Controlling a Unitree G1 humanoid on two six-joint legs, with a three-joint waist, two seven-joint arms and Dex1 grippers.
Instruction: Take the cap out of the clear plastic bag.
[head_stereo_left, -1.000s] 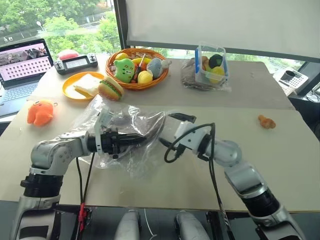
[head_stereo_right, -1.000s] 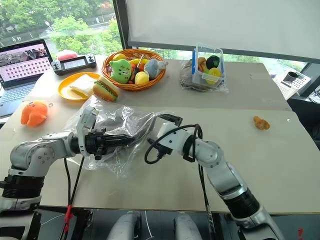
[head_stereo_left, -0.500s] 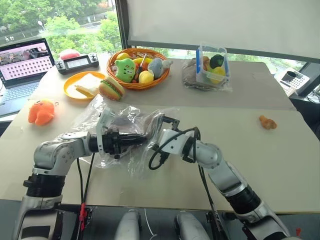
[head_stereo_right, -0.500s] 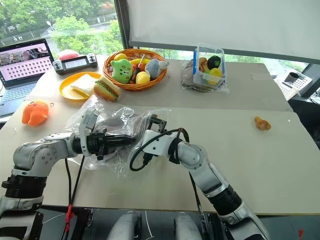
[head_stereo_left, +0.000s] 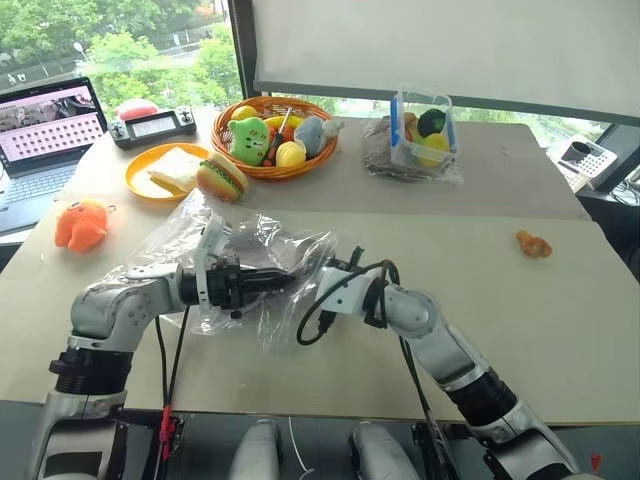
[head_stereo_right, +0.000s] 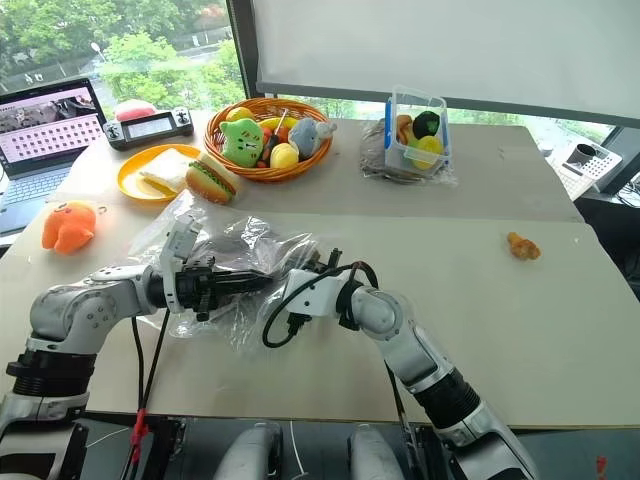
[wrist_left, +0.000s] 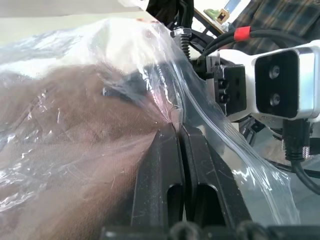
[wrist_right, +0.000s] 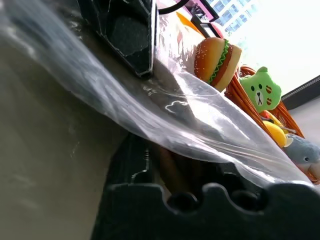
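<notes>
Pinching clear plastic bag (head_stereo_left: 262, 262) | left hand (head_stereo_left: 290, 281) | cap (wrist_left: 75, 150) inside

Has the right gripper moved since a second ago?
Yes. The right gripper has come in toward the robot's left, from beside the clear plastic bag to its edge, closer to the left gripper, and has shut.

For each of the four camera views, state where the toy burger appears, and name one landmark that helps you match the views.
Left eye view: toy burger upper left, beside the orange plate.
Right eye view: toy burger upper left, beside the same plate.
Left wrist view: I cannot find it.
Right wrist view: toy burger upper middle, behind the clear plastic bag.
Shared landmark: the green bear toy in the basket.
</notes>
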